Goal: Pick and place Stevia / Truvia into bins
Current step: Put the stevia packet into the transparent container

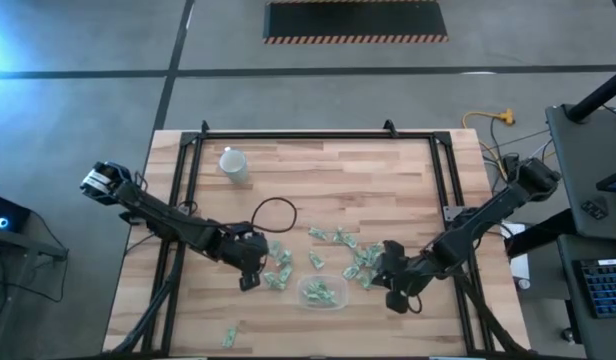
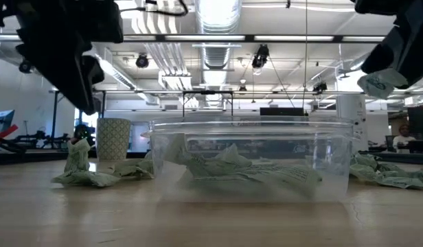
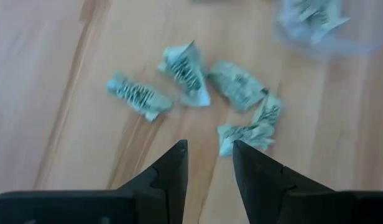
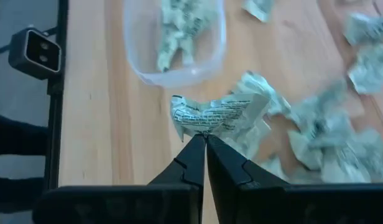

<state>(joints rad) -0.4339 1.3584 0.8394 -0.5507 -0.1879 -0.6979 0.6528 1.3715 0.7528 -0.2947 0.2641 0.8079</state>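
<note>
The right wrist view gives what the high view cannot: the right gripper (image 4: 205, 138) has its fingertips pinched together on the edge of one crumpled sachet (image 4: 219, 113), which stands up from the tips, pale green and white with dark print. From above, that gripper (image 1: 396, 297) is only a dark shape just right of the bin (image 1: 322, 291), near the table's (image 1: 388, 170) front edge. The low view shows the held sachet (image 2: 380, 82) lifted above the table, higher than the bin's rim (image 2: 253, 125). The left wrist view shows the left gripper (image 3: 208, 151) with its fingers a narrow gap apart and nothing between them, over bare wood, with a loose cluster of sachets (image 3: 190, 67) just ahead of the tips; in the high view it (image 1: 249, 281) sits left of the bin. The sachets are small, flat, wrinkled paper packets. Many lie scattered on the wood right of the bin (image 1: 360, 262), some to its left (image 1: 279, 268), and one lies alone near the front edge (image 1: 229, 337). The bin is clear, shallow and rounded, and holds several sachets (image 2: 246, 170) heaped on its floor. A white cup (image 1: 233, 163) stands upright toward the back left, with a dark cable loop (image 1: 275, 213) of the left arm sticking out above the table between it and the bin.
</note>
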